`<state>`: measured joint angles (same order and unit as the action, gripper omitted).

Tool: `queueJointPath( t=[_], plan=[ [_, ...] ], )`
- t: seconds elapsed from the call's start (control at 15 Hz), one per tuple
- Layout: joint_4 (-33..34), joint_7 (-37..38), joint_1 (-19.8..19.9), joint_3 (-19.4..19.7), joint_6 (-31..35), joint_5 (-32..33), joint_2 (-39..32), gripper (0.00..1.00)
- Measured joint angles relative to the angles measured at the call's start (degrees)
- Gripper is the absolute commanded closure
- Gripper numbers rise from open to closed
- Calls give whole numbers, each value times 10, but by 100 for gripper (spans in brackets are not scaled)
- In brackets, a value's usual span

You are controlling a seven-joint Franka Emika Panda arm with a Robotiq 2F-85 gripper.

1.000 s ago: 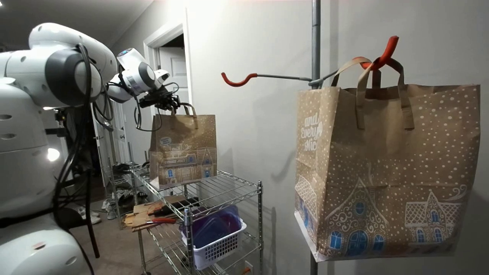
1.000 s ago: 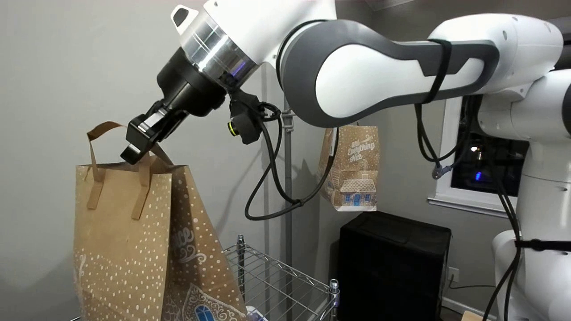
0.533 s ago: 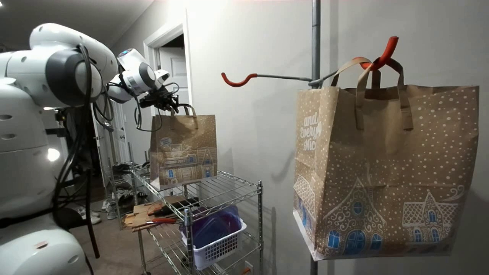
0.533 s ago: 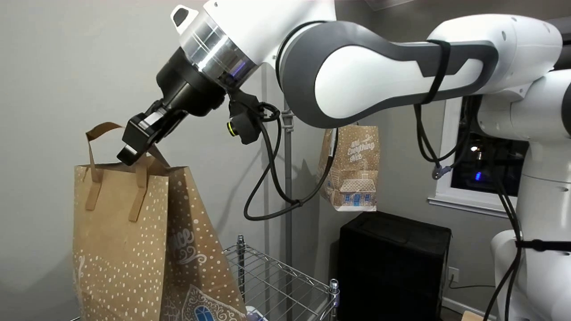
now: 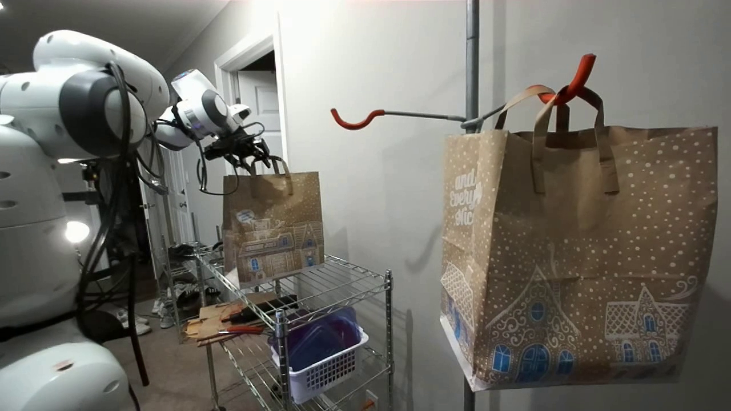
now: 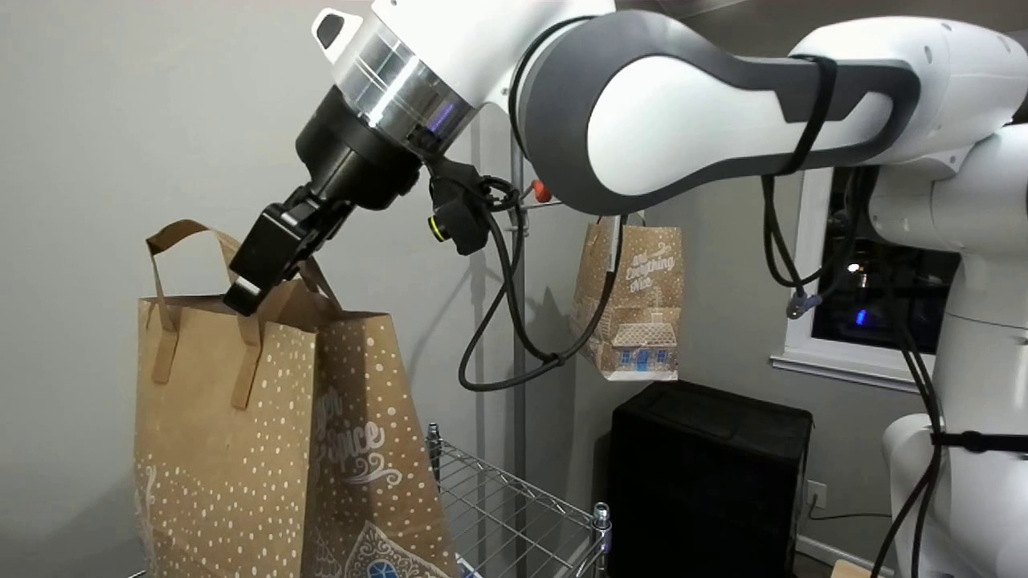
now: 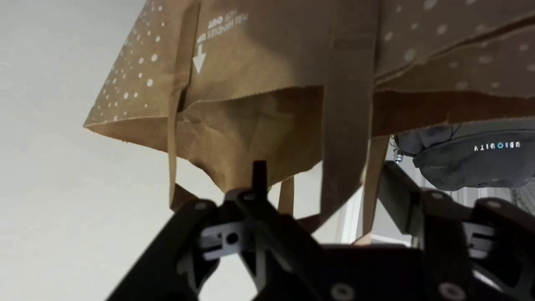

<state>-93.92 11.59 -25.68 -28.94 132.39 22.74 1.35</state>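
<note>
The bag (image 6: 277, 437) appears set on the rack (image 5: 282, 337) below the gripper (image 7: 328, 179), whose 2 fingers (image 7: 259, 174) stand apart, unclamped, 1 handle (image 7: 348, 125) between them not yet clear; 1 other bag (image 5: 594, 240) hangs on a hook (image 5: 583, 74), well apart.

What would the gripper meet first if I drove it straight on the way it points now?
Most likely the handle strap of the paper bag, which shows between the spread jaws in the wrist view; past it seems to lie the open mouth. Depth is hard to judge here.
</note>
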Motion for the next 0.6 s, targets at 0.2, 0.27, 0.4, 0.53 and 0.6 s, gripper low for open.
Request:
queueJointPath(
  t=[0.2, 0.27, 0.4, 0.53, 0.6],
  plan=[
    [0, -27, -5, 0, -79, -31, 29, 0],
    [0, -36, -6, 0, -106, -44, 42, 0],
    [2, -51, -6, 2, -146, -63, 70, 0],
    [6, -59, -6, 6, -171, -72, 97, 0],
    [8, -62, -5, 9, -181, -73, 108, 0]
  ],
)
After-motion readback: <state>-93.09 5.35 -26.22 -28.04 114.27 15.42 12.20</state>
